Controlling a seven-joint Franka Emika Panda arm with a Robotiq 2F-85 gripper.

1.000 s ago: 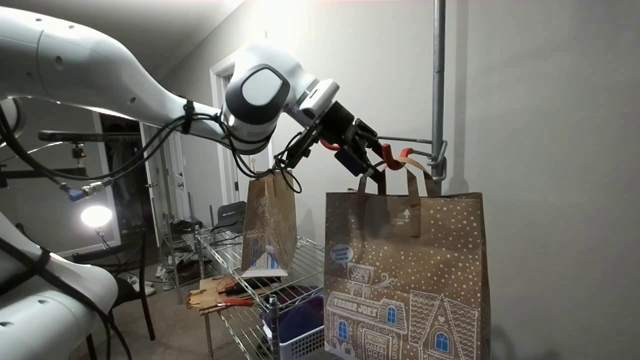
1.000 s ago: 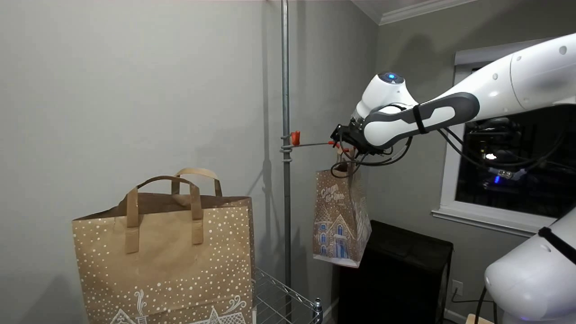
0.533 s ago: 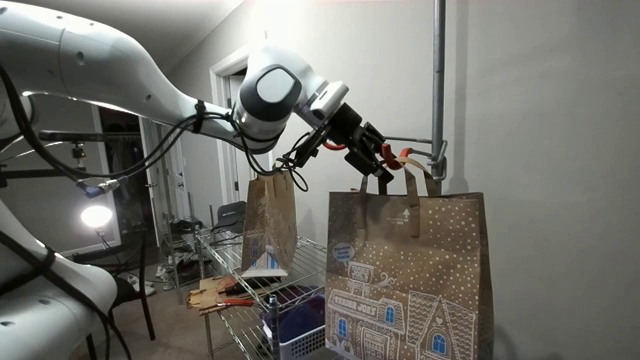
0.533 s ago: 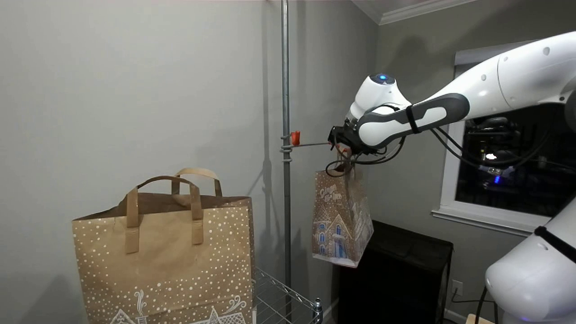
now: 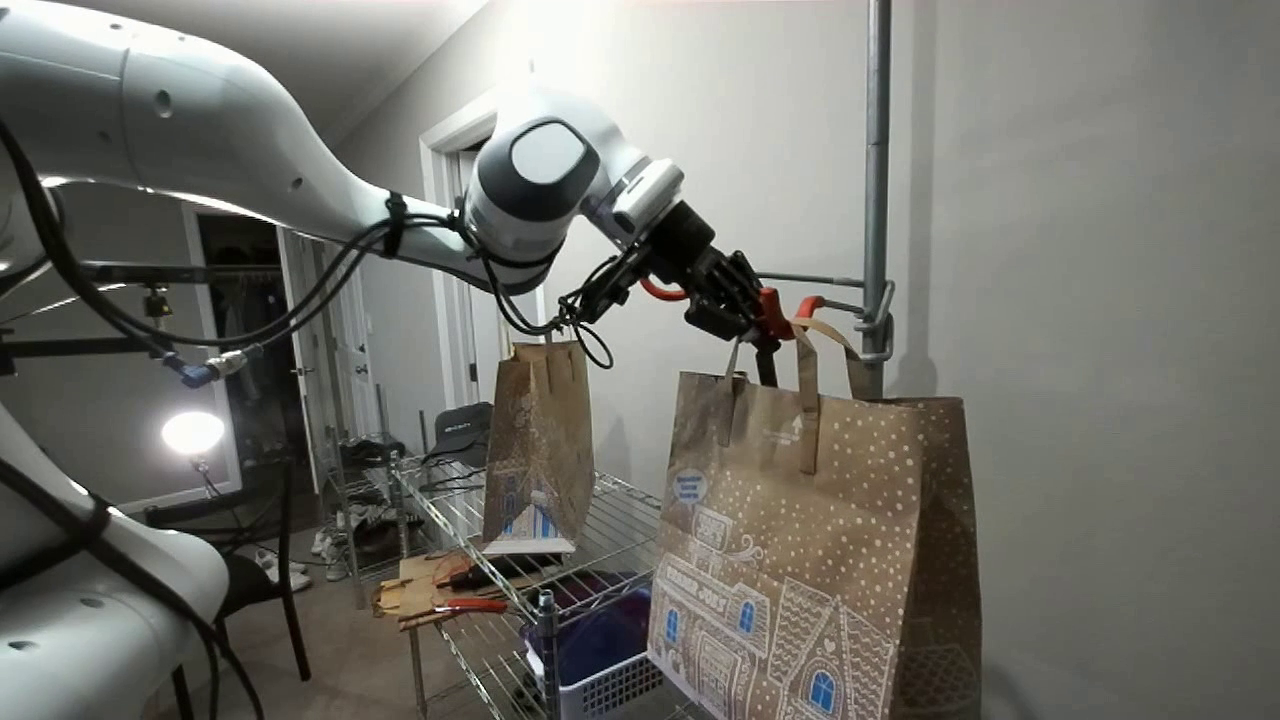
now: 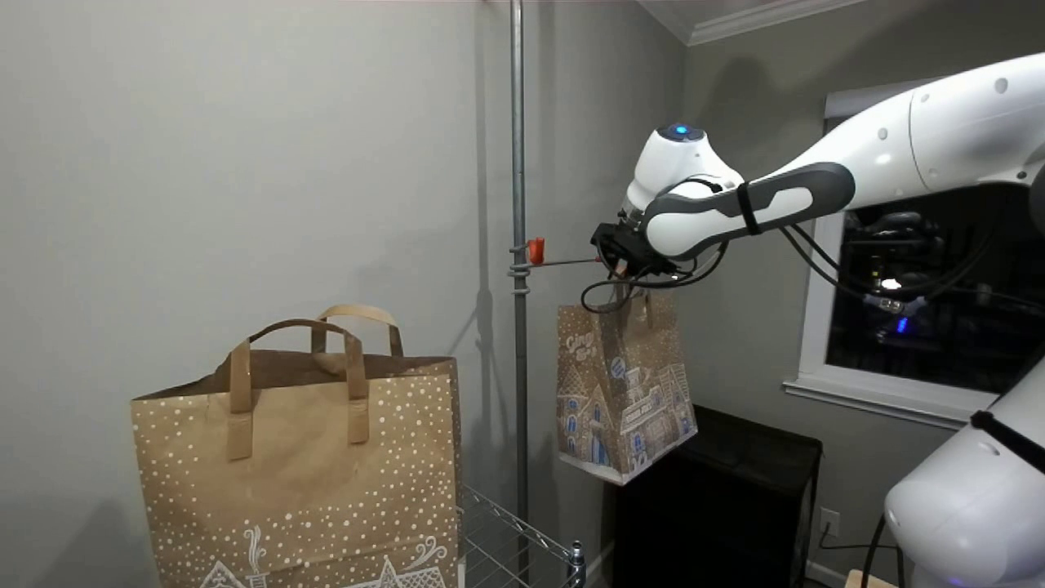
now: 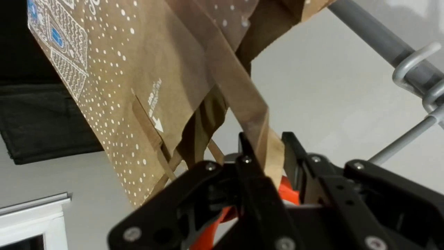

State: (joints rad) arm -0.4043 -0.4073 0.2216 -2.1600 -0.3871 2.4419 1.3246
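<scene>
By the metal pole [image 5: 877,180]: end effector [image 7: 265,142] at bag handle [image 7: 241,88]

Paper bag [image 5: 790,520] hangs at the red hook [image 5: 771,312], below & just ahead of the end effector; tall axis near vertical, slight tilt. Bag handle runs btwn the fingers [image 7: 293,149], jaws fairly narrow; can't tell if they're pinching it tight or just around it. Vs. a sec ago: jaws closer together, bag's turned a bit, so its house-print face [image 6: 653,400] now shows more in an exterior view. Other bag [image 5: 540,450] on the wire rack [image 5: 625,520] stays put.

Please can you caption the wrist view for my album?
Gripper with bag handle between its fingers, grey pole at right.
</scene>
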